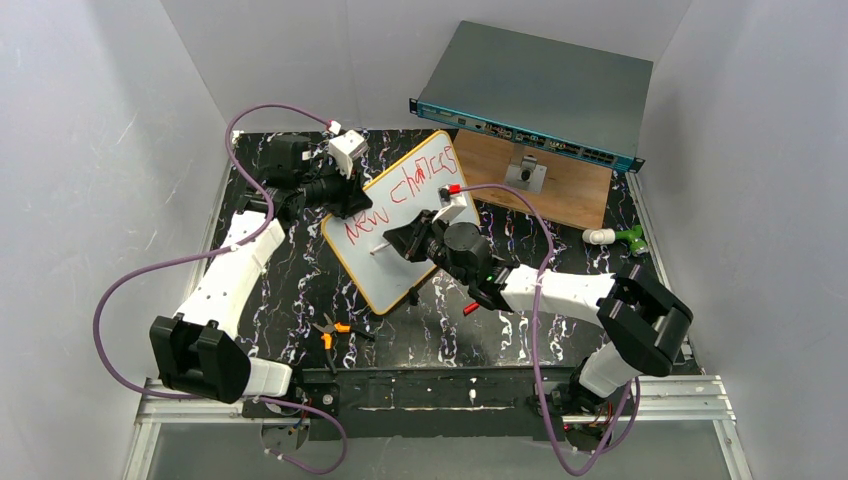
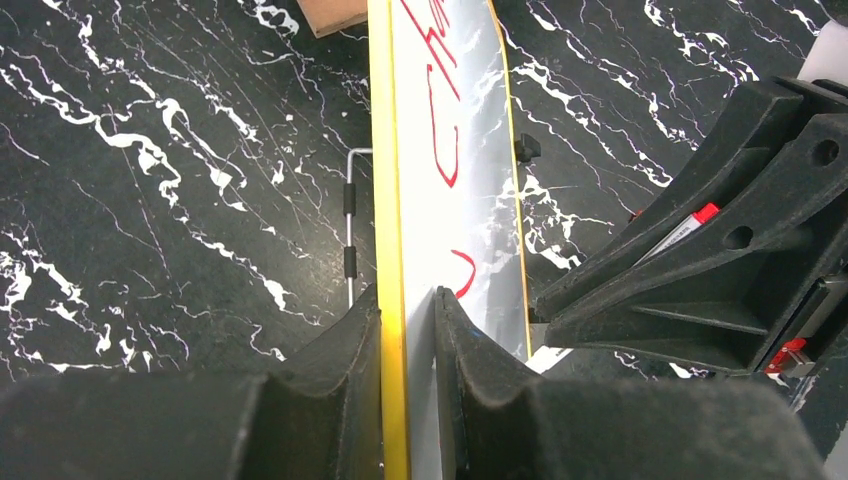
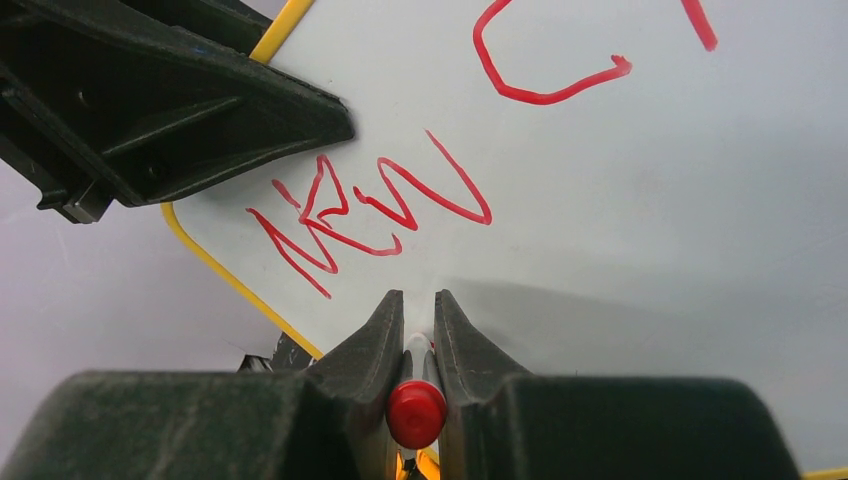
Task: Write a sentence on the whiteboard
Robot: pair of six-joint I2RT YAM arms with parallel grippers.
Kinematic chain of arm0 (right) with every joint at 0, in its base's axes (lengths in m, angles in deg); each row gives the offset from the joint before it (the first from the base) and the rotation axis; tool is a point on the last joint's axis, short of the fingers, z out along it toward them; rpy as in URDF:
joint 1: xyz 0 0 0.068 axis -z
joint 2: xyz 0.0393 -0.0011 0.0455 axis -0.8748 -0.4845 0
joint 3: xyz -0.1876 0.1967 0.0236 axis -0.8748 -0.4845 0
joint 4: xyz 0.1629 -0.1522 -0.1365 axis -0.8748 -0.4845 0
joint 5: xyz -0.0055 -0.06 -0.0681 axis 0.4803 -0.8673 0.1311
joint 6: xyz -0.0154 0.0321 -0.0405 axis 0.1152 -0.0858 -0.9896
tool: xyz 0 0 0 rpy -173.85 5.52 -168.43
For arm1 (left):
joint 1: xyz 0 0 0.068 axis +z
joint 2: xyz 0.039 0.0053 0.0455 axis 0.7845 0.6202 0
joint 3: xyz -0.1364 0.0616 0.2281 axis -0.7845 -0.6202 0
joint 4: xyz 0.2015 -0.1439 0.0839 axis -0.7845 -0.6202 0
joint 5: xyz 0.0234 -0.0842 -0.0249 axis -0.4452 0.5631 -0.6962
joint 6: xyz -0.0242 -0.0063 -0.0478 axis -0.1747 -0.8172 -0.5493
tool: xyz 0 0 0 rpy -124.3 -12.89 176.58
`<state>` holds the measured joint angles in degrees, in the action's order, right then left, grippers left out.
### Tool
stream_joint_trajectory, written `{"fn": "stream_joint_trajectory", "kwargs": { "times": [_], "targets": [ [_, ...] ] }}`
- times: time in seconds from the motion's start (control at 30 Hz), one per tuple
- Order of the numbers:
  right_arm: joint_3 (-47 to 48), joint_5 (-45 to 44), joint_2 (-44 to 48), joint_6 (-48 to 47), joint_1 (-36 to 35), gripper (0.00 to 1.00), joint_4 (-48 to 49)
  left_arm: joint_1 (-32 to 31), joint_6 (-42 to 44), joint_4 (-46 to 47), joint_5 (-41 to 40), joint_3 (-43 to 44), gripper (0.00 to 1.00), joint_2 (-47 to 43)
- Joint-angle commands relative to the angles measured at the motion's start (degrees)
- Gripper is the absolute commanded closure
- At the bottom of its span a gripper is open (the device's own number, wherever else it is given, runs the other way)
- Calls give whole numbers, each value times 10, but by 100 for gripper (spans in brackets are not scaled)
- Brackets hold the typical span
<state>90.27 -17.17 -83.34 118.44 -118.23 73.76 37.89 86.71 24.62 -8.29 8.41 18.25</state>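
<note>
Right wrist view: the right hand (image 3: 418,300) is pressed together on a red-capped marker (image 3: 417,413), which lies lengthwise between its two fingers and points at the whiteboard (image 3: 640,230) just below the word "new". Whether the tip is touching the white surface cannot be told from here. The sentence (image 3: 375,205) so far reads roughly "new chances" in scrawled red, on one rising line. The space under it is bare, so a second line appears yet to be written. The left hand (image 2: 405,300) pinches the board's yellow-orange rim, one finger on the written face and one on the back. In the top view the board is tilted up off the black marbled counter (image 1: 450,335), with its lower corner near the counter surface. A wooden board (image 1: 565,190) lies behind it and orange-handled pliers (image 1: 331,334) lie in front, both apart from the work. Likely faults from here: the board is gripped along one edge only, so marker pressure on the far, unsupported part could swing or flex it and break the stroke. Too light a touch would leave gaps in the letters. The right hand's fingers pass close under "new" and could smear the ink. The marker could also slide back between the fingers under pressure.
</note>
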Motion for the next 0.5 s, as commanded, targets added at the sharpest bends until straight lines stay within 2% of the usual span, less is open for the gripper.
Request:
{"fn": "stream_joint_trajectory", "kwargs": {
  "times": [0.0, 0.47],
  "targets": [
    [-12, -32, 19, -5, -7, 99, 40, -4, 84, -4, -30, -35, 100, 9],
    [4, -57, -10, -14, -29, 99, 42, -5, 82, -11, -28, -34, 100, 4]
  ]
}}
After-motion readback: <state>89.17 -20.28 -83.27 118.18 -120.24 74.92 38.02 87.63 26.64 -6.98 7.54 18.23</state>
